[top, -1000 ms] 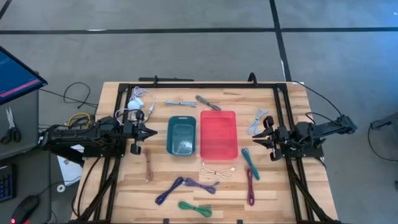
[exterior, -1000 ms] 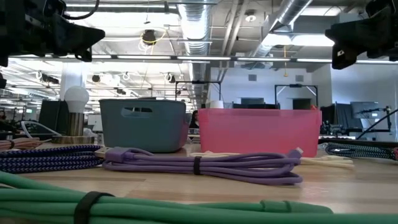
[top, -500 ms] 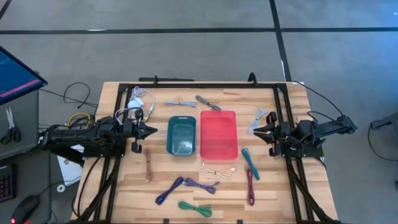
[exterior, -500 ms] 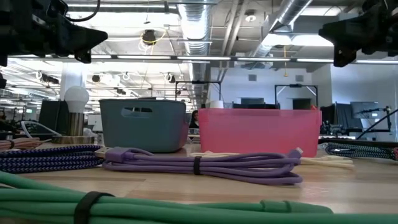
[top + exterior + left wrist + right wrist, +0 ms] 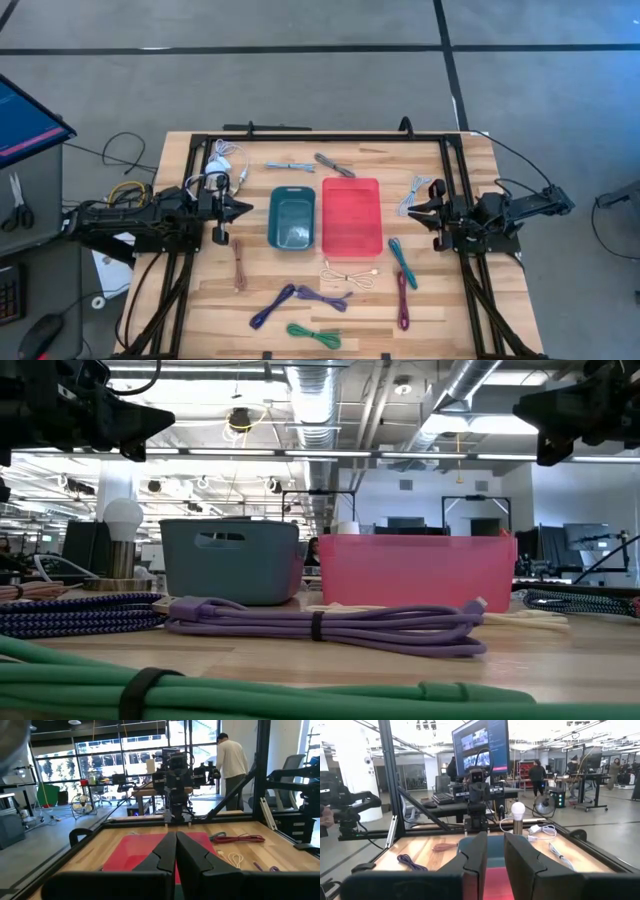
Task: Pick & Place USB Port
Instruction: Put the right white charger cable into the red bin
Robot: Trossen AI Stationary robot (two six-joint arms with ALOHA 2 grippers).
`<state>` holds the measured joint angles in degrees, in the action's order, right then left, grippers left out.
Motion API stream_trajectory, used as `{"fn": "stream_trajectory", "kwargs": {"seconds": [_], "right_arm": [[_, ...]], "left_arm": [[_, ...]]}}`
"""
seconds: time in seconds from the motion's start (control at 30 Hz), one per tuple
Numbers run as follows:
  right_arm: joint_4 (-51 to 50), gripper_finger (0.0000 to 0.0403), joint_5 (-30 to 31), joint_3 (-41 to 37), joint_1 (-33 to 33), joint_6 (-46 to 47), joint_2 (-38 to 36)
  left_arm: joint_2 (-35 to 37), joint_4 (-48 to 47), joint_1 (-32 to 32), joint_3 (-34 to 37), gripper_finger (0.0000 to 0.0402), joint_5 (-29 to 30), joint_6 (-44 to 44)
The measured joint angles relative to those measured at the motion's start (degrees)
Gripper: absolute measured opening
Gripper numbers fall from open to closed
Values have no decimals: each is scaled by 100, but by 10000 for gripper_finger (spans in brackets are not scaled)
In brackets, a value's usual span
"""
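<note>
Several bundled USB cables lie flat on the wooden table: purple [image 5: 323,297], green [image 5: 314,333], teal [image 5: 403,262], maroon [image 5: 403,300], cream [image 5: 348,275], brown [image 5: 239,264] and grey ones [image 5: 334,164]. A teal bin [image 5: 273,215] and a red bin [image 5: 325,215] stand side by side mid-table. My left gripper [image 5: 245,209] hovers at the left edge, shut and empty, pointing at the teal bin [image 5: 176,842]. My right gripper [image 5: 412,213] hovers at the right edge, pointing at the red bin, its fingers a narrow gap apart with nothing between them [image 5: 495,845].
A white lamp bulb with charger and cord [image 5: 225,160] lies at the far left corner, and a pale striped cable [image 5: 414,196] lies beside the right gripper. Black frame rails [image 5: 320,138] run along the table's far and side edges. People stand in the room beyond.
My right gripper has swung a little toward the table's far edge and risen slightly, with its finger gap unchanged. The cables and bins have stayed in place.
</note>
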<state>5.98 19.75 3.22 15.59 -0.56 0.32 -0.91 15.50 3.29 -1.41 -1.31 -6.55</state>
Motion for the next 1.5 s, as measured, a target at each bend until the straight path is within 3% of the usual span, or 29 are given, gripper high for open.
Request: {"fn": "stream_trajectory", "kwargs": {"seconds": [0.27,0.73,0.9,1.1,1.37,1.5], "right_arm": [[4,58,641,7,2,-38,0],[-1329,58,1817,1290,2,-86,395],[-1843,58,2136,1777,2,90,891],[-3358,58,2259,2490,2,922,1784],[-5498,58,2404,3617,-2,3286,2763],[-6103,58,2395,4021,-2,4061,3064]], "left_arm": [[-271,-5,0,-131,11,630,237],[-2434,-1,13,-1415,11,1871,-378],[-2869,-3,105,-1661,11,1933,-503],[-2966,1,138,-1687,11,1932,-503],[-2962,-1,136,-1687,11,1931,-503],[-2962,-1,136,-1687,11,1931,-503]]}}
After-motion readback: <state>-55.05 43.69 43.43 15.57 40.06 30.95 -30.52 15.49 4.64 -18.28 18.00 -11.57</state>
